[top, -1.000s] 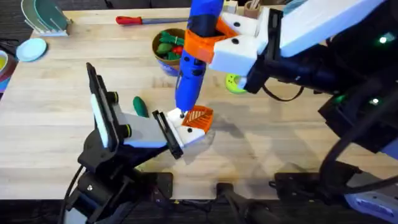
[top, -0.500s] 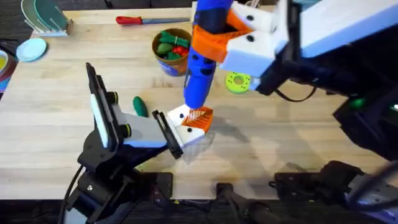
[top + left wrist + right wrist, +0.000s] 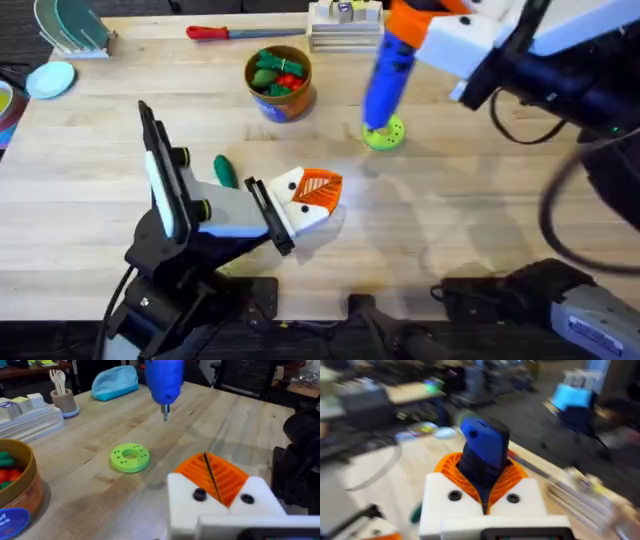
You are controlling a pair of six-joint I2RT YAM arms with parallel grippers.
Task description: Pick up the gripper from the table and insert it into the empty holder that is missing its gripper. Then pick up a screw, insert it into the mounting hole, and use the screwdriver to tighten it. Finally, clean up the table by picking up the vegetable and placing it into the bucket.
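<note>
Camera layout: one fixed overhead view, two wrist views.
Overhead: looking down and forward across the whole tabletop (image 3: 480, 230). Left wrist: low and close, facing over the wood toward the lime-green disc (image 3: 129, 457) and screwdriver (image 3: 163, 382), both shared with overhead. Right wrist: close behind the screwdriver, facing the room.

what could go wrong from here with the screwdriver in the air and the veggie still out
1. The right gripper carries the screwdriver low above the lime-green disc; its bit might clip it.
2. The vegetable lies close beside the left arm, so reaching for it risks a bump.
3. The bucket already holds toys, so the vegetable could roll out.
</note>
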